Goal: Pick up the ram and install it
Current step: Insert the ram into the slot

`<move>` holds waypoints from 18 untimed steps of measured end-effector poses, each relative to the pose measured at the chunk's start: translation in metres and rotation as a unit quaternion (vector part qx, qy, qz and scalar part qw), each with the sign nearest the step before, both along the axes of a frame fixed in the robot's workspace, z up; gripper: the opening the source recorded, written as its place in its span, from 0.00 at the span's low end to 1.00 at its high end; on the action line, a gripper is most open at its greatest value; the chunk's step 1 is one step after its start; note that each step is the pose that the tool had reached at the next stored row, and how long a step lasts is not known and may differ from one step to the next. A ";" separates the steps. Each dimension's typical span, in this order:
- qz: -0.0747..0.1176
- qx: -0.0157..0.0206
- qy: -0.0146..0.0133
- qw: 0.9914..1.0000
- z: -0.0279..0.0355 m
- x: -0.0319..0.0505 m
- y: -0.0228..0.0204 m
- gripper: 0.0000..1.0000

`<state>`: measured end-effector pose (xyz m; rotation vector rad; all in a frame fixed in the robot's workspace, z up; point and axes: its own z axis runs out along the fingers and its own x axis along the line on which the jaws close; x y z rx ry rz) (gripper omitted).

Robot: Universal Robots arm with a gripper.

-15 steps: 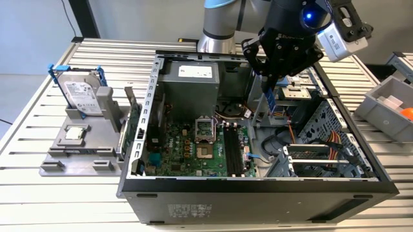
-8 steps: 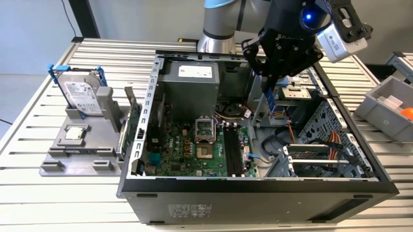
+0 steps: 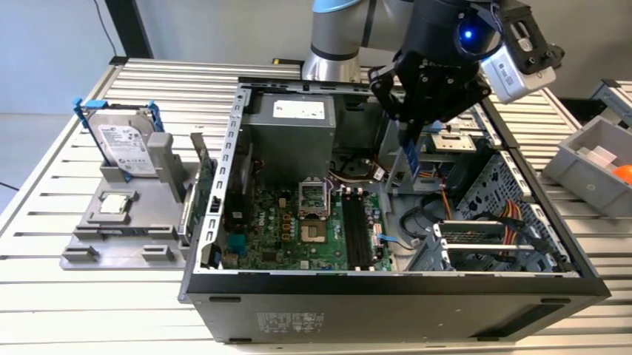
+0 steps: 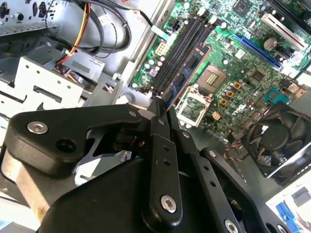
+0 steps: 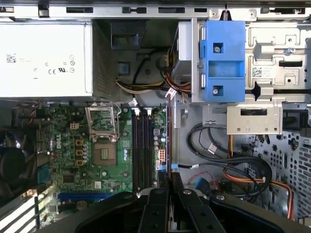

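I am holding the gripper (image 3: 407, 126) above the open computer case (image 3: 395, 285), which lies on its side on the slatted surface (image 3: 59, 296); its fingers are clenched on the ram (image 4: 187, 73), a thin blue-green stick seen edge-on in the first wrist view and hanging below the fingers in the exterior view. In the second wrist view the ram runs from the fingertips (image 4: 158, 104) out over the green motherboard (image 4: 233, 53), lying just beside and roughly parallel to the long black memory slots (image 4: 182, 46); I cannot tell whether its lower edge is touching a slot or apart from it. In the first wrist view the same slots (image 5: 143, 145) sit between the processor socket (image 5: 104, 150) and the edge of the motherboard nearest the drive cage (image 5: 223, 60). My judgement is that pick-up is done and the step in hand is alignment over a slot, with seating not yet done. The next move, as I read it, calls for squaring the stick lengthwise with one slot, keeping it upright, and pressing straight down evenly; a tilt could jam one end. Toward the exterior view's left, a grey stand (image 3: 118, 222) with a hard drive (image 3: 126, 144) sits near the surface's edge, well apart from the work.
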<state>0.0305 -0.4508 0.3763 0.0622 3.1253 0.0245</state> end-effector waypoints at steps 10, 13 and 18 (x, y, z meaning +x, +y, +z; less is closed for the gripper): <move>0.000 0.000 0.000 1.000 -0.0082 -0.0003 -0.0001 0.00; 0.000 0.000 0.000 1.000 -0.0106 -0.0007 -0.0001 0.00; 0.000 0.000 0.000 1.000 -0.0148 -0.0013 -0.0001 0.00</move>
